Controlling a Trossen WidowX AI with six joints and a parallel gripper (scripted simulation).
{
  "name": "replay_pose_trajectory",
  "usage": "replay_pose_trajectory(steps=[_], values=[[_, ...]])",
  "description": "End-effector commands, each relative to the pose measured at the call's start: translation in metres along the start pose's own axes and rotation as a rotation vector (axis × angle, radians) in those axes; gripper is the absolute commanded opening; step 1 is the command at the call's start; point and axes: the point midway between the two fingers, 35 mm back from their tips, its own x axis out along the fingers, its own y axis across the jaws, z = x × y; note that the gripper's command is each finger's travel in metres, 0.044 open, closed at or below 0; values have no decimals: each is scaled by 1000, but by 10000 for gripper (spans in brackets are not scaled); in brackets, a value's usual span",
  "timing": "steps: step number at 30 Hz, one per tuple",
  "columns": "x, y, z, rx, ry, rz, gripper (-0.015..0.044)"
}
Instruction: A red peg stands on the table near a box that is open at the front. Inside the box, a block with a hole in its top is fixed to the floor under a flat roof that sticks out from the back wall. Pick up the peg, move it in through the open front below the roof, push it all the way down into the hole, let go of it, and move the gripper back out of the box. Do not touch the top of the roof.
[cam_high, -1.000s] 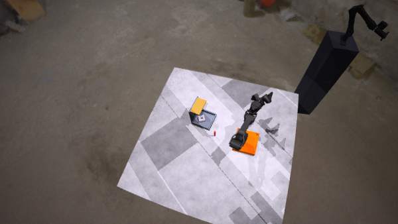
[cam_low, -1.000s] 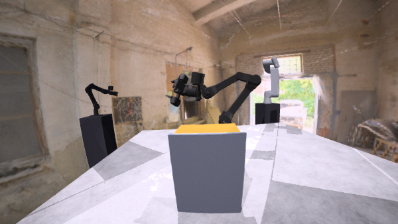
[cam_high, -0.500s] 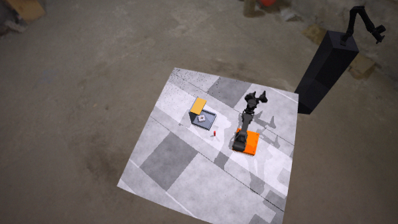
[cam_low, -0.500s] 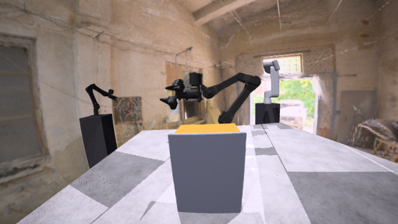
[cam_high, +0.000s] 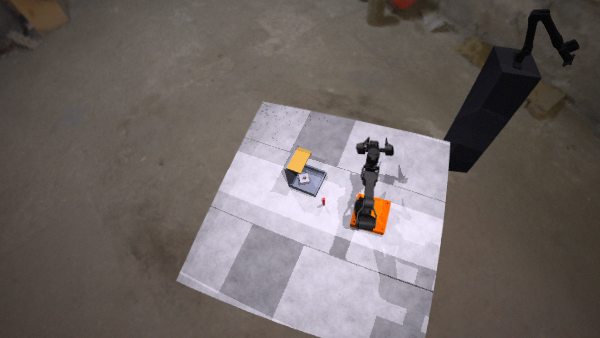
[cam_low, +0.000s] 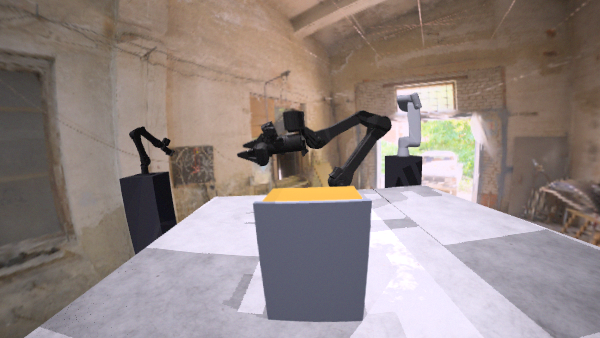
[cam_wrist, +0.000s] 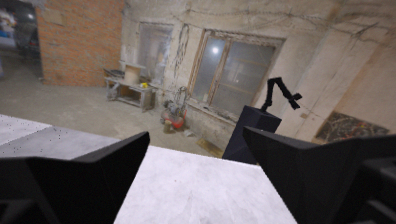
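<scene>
The red peg (cam_high: 323, 201) stands upright on the table (cam_high: 270, 200), just outside the box, in the top view. The grey box (cam_high: 315, 188) (cam_low: 312, 260) has its back wall toward the exterior camera, which hides its inside there. The yellow roof (cam_high: 299, 160) (cam_low: 312, 194) sticks out from the back wall. The pale block (cam_high: 304, 178) with a dark hole shows on the box floor. My gripper (cam_high: 377, 141) (cam_wrist: 197, 133) is open and empty. It is held up in the air, well to the side of the box and peg, pointing away from both.
The arm's orange base plate (cam_high: 384, 215) lies on the table to the right of the peg. A dark pedestal (cam_high: 492, 105) (cam_low: 148, 210) (cam_wrist: 250, 131) with another black arm stands beyond the table edge. A second dark pedestal (cam_low: 403, 171) with a grey arm stands behind the table in the exterior view.
</scene>
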Motion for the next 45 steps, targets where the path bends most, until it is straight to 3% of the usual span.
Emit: replay_pose_trajectory(steps=[1, 22, 45], values=[[-2, 19, -3, 118, 19, 78, 440], [-34, 108, -16, 674, 247, 401, 440], [-96, 184, -35, 1206, 733, 578, 440]])
